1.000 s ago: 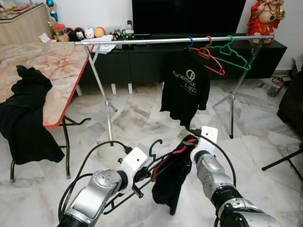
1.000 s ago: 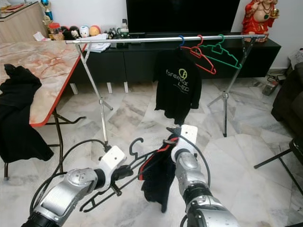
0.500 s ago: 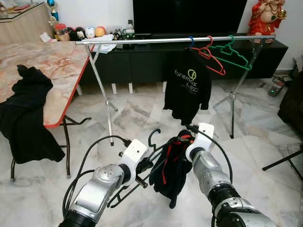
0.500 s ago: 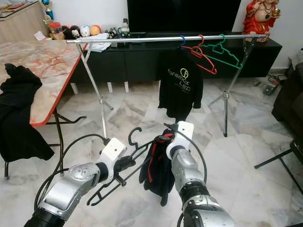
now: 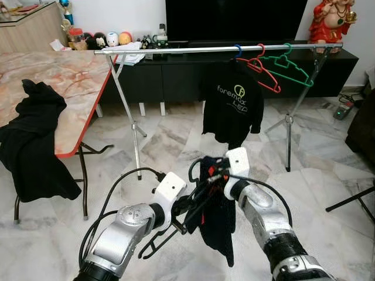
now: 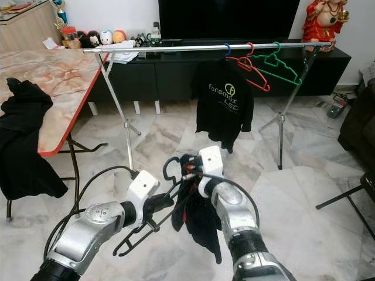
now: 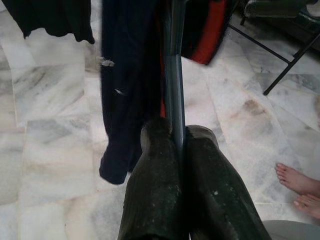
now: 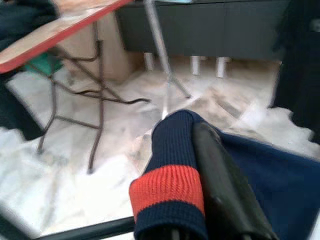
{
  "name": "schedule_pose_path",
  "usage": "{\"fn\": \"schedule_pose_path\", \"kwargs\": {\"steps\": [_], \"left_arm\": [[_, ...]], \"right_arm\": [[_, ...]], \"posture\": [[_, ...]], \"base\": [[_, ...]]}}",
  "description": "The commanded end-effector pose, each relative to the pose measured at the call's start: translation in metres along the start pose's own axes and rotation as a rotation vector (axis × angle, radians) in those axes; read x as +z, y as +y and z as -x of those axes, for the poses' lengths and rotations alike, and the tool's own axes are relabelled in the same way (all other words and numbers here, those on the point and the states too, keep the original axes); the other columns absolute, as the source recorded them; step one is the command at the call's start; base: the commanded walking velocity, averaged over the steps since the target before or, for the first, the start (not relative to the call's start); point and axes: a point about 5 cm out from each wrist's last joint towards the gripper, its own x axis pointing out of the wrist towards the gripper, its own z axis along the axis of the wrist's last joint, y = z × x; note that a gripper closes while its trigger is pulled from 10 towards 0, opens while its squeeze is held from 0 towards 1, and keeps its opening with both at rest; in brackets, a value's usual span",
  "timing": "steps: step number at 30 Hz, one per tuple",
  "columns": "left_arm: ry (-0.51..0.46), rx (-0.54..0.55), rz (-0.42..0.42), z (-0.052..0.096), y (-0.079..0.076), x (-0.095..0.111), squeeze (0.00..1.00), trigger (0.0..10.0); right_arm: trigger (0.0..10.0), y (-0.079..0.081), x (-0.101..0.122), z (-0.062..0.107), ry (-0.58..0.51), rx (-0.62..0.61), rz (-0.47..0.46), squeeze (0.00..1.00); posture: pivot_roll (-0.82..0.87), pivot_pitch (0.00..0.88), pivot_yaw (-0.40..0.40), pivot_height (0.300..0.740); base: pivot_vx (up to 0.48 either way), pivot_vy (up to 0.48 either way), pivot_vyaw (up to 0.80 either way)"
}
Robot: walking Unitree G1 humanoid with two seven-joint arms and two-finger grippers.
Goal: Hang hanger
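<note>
A black hanger (image 5: 176,225) is tilted in front of me, its hook (image 5: 193,168) pointing up. My left gripper (image 5: 187,206) is shut on it; the left wrist view has both fingers (image 7: 156,185) pinching its bar (image 7: 176,95). My right gripper (image 5: 214,175) sits right beside the hook, shut on a navy garment with red trim (image 5: 217,225) that droops below it. In the right wrist view the red-striped cuff (image 8: 170,192) lies against a black finger (image 8: 220,190). Beyond stands the silver rail (image 5: 176,50).
On the rail hang a black printed T-shirt (image 5: 234,108), a red hanger (image 5: 265,75) and a green hanger (image 5: 295,69). A marble-top table (image 5: 58,82) at left carries a black garment (image 5: 35,143). A person's bare feet (image 7: 299,186) stand close by.
My right gripper has carried the navy garment up and left, to the hanger's hook. The left gripper has raised the hanger slightly.
</note>
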Motion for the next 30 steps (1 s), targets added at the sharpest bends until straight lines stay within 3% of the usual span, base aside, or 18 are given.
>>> {"fn": "schedule_pose_path", "kwargs": {"steps": [1, 8, 19, 23, 30], "left_arm": [[0.002, 0.026, 0.003, -0.002, 0.004, 0.002, 0.00, 10.0], [0.019, 0.026, -0.009, 0.000, 0.004, 0.000, 0.00, 10.0], [0.026, 0.027, -0.015, 0.000, 0.004, -0.001, 0.00, 10.0], [0.028, 0.025, -0.016, 0.000, 0.004, -0.001, 0.00, 10.0], [0.023, 0.031, -0.012, -0.001, 0.004, -0.001, 0.00, 10.0]], "right_arm": [[10.0, -0.011, 0.003, 0.000, 0.010, -0.124, -0.046, 0.00], [10.0, -0.033, -0.006, 0.008, 0.038, -0.351, -0.128, 0.00], [10.0, -0.029, -0.009, 0.006, 0.051, -0.382, -0.127, 0.00], [10.0, -0.019, -0.006, 0.002, 0.035, -0.289, -0.178, 0.00], [10.0, 0.018, 0.033, -0.005, -0.110, -0.010, -0.556, 0.00]], "posture": [[0.08, 0.074, 0.018, 0.740], [0.08, 0.074, 0.021, 0.740], [0.09, 0.073, 0.021, 0.740], [0.09, 0.072, 0.020, 0.740], [0.08, 0.073, 0.017, 0.740]], "base": [[0.000, 0.000, 0.00], [0.000, 0.000, 0.00], [0.000, 0.000, 0.00], [0.000, 0.000, 0.00], [0.000, 0.000, 0.00]]}}
